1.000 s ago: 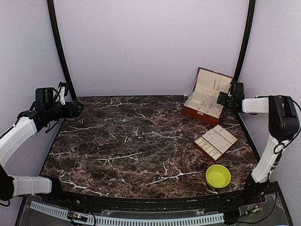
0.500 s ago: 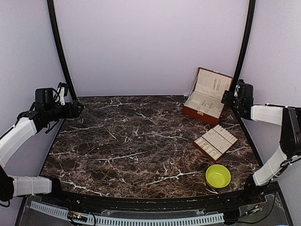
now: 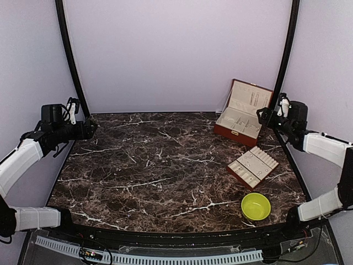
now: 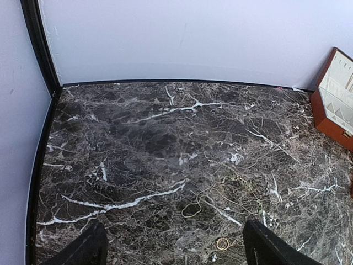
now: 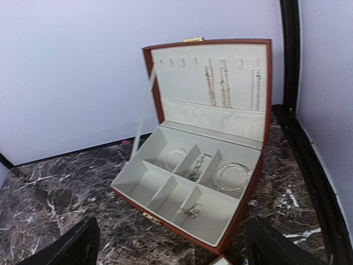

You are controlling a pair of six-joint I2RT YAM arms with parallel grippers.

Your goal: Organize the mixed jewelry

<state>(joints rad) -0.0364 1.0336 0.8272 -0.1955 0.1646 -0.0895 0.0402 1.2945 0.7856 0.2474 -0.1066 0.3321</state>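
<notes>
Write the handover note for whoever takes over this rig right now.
Left tool: open, empty, raised over the table's left side.
Right tool: open, empty, facing the open box.
Jewelry: a chain loop, a small ring and a stud lie loose on the marble ahead of the left tool.
Done: box compartments hold hoops; chains hang in its lid.
Left: pick up and sort the loose pieces. The tray and bowl sit nearer, on the right.

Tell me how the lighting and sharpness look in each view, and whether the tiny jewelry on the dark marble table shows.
Top external: soft, even light, no glare. Left wrist: mild wide-angle bend; thin chain loop and small ring faint against the veining, unresolved from above. Right wrist: reddish-brown cream-lined box sharp.
</notes>
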